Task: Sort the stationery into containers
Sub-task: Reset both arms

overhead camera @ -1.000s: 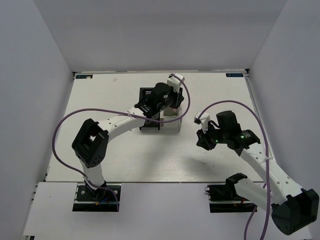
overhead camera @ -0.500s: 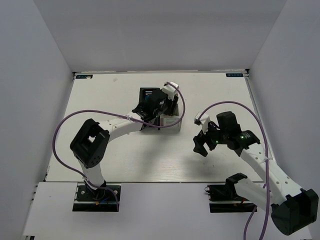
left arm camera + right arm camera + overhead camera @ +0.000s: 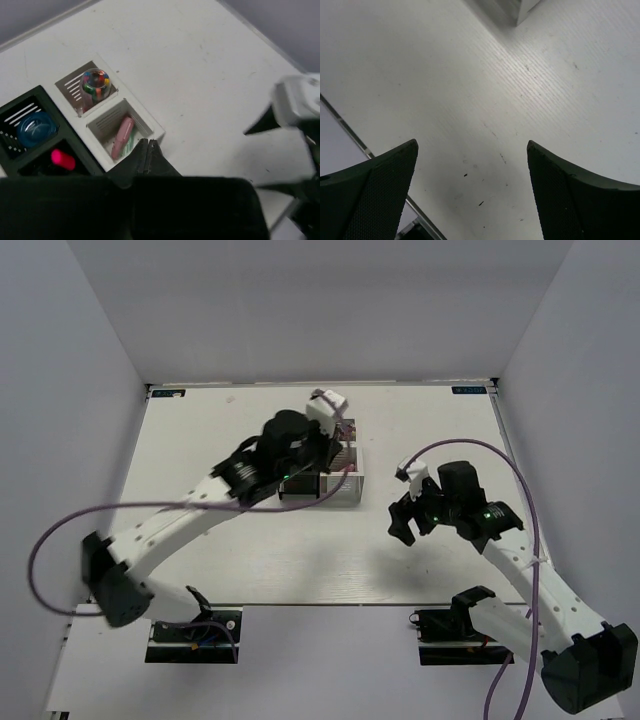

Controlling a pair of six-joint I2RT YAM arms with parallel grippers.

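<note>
Four joined containers (image 3: pixel 156 133) are seen near the middle of the table (image 3: pixel 250 560), with bare tabletop on every side and the enclosure walls (image 3: pixel 90 390) well apart. Nothing loose is seen on the surface, so the sorting is judged finished or nearly so. The left gripper (image 3: pixel 146 150) is pressed closed, empty, above the containers. The right gripper (image 3: pixel 470 185) is spread wide over bare table, nothing held. A blue tape roll (image 3: pixel 35 127), a marker (image 3: pixel 62 160) and a coloured bundle (image 3: pixel 95 82) are lodged singly; a pink stick (image 3: pixel 121 137) and pale green piece (image 3: pixel 131 142) share one compartment.
</note>
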